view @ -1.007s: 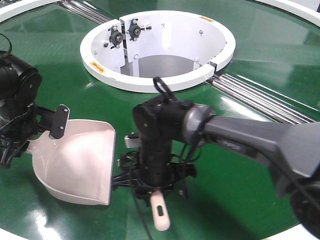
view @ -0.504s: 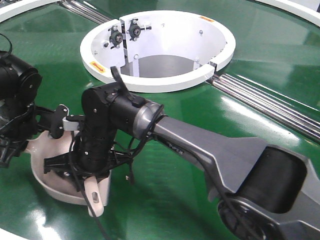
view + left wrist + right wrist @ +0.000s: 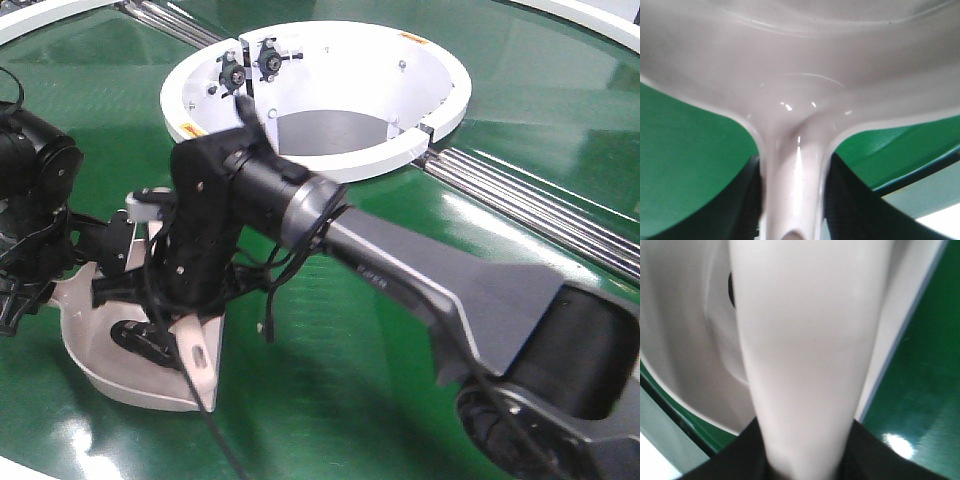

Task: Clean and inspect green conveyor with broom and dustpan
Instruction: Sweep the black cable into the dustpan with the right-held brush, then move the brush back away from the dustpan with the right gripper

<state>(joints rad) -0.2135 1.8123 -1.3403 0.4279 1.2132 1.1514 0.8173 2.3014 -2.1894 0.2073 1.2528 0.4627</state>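
1. A second ago my right arm stood off the open mouth of the dustpan (image 3: 90,355), with the broom (image 3: 200,358) hanging beyond the pan's front lip. Half a second ago it had swung over the pan. Now it is lifting and has drawn slightly back, towards the pan's open mouth, and the wrist sits a little closer to the white central ring (image 3: 440,110).
2. The dustpan itself has hardly shifted. It lies on the near-left part of the green conveyor (image 3: 520,110), close to the near white rim.
3. The right pincer (image 3: 180,315) is closed on the broom handle. The slotted end of the handle sticks out below it, across the pan's front lip.
4. The left pincer (image 3: 792,200) grips the dustpan handle, with a dark jaw tight against each side of it, just as it held it before.
5. Inside the dustpan, the broom's lower part hangs over the pan floor. A dark patch under the right wrist is a separate black object lying in the pan, but the wrist covers too much for me to be sure what it is.
6. From the right wrist camera I see the blurred beige handle up the middle, the pan's hollow to the left and glossy green belt to the right.
7. The central ring is an open well with a grey floor and two black fittings bolted to its inner wall.
8. The silver roller rods (image 3: 530,205) run out from the ring towards the right edge.
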